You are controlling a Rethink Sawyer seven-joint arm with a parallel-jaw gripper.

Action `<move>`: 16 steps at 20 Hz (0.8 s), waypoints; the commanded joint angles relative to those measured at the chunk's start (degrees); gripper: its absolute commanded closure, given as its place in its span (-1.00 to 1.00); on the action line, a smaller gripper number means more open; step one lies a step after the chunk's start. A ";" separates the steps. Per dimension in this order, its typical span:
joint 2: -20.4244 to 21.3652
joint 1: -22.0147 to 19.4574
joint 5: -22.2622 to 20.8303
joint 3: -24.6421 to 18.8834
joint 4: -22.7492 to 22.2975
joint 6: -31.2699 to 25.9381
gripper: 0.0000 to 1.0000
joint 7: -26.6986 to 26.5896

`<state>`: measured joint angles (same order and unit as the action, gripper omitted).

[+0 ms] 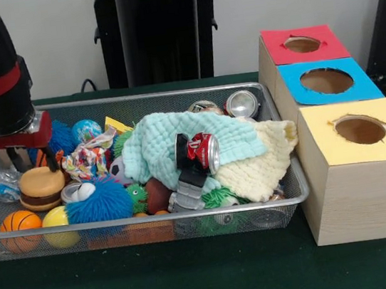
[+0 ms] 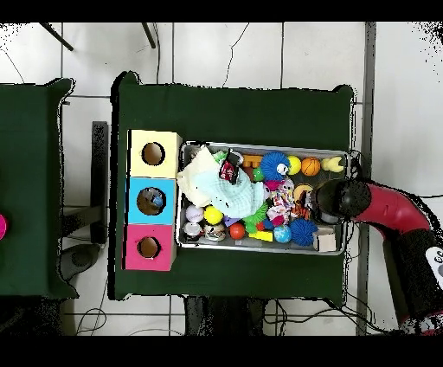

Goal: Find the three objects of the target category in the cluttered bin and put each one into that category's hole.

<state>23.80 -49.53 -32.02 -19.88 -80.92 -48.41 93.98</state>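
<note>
My table (image 1: 198,280) wore a dark green cloth. On it sat the mesh bin (image 1: 153,222) and, touching its side, a row of three wooden boxes (image 1: 357,186) with red, blue and yellow holed tops.

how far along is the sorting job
Something already lies in the blue-topped box; cans, including the red can on the cloth, are in the bin. The gripper is low at the bin's end, near the toy burger. At least one drop seems done.

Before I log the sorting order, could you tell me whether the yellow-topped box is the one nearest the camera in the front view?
Yes, the yellow-topped box stands nearest, with the blue-topped box behind it.
</note>
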 commanded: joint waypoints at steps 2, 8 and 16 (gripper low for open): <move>-1.82 -3.14 -2.69 -1.18 3.07 0.44 -1.00 -9.67; -1.20 -4.84 -2.72 -2.37 3.37 -0.87 -1.00 -12.50; -1.26 -5.33 -3.27 -2.80 4.44 -2.15 -1.00 -13.66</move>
<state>23.76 -54.87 -32.00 -19.87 -78.72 -48.44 93.98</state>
